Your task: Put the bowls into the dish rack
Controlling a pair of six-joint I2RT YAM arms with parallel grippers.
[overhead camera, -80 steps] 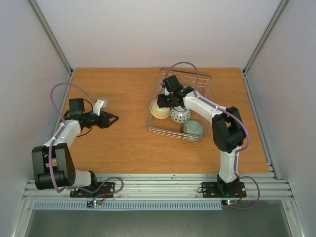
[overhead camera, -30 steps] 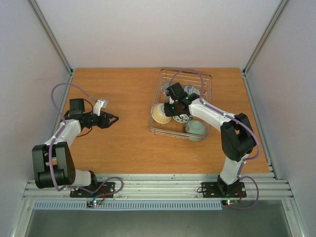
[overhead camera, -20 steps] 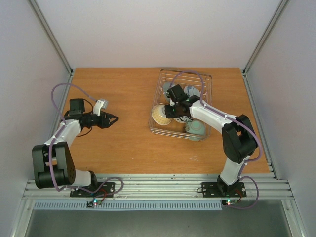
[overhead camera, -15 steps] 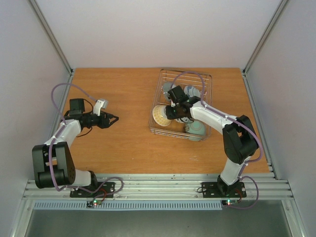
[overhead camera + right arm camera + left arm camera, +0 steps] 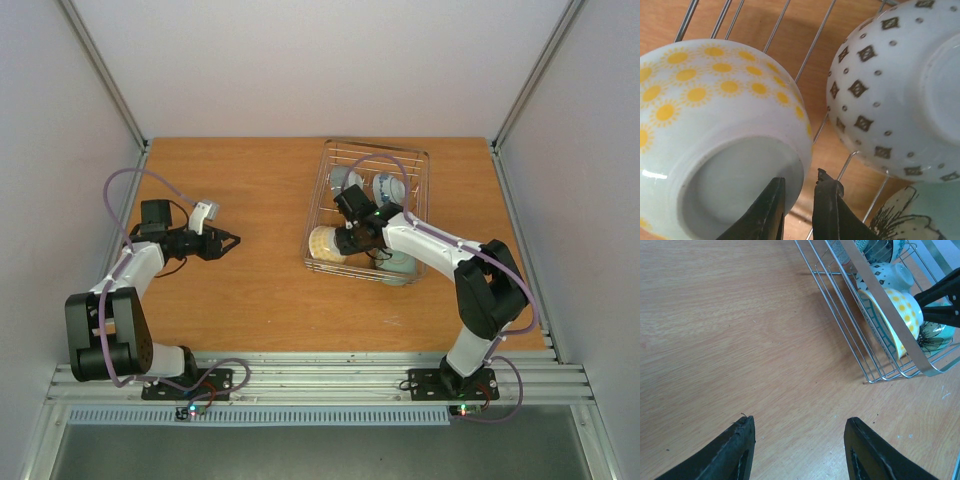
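The wire dish rack (image 5: 416,165) stands right of the table's centre. My right gripper (image 5: 345,240) reaches into its near-left corner. It is shut on the foot ring of a white bowl with yellow sun dots (image 5: 715,100), which is tipped on its side, one finger inside the ring and one outside (image 5: 799,177). Beside it lie a white bowl with dark diamonds (image 5: 890,85) and a pale green bowl (image 5: 398,265). Two more bowls (image 5: 347,181) (image 5: 388,186) stand at the rack's back. My left gripper (image 5: 232,241) is open over bare wood, well left of the rack (image 5: 799,424).
The rack's near-left corner (image 5: 875,375) shows in the left wrist view, with the yellow-dotted bowl (image 5: 907,315) leaning behind its rim bar. Grey walls and metal rails border the wooden table (image 5: 250,290) on three sides.
The right gripper has shut on the yellow-dotted bowl at the left side of the rack and moved it a little toward the near-left corner, the arm uncovering the two bowls at the back. The left arm has not moved.
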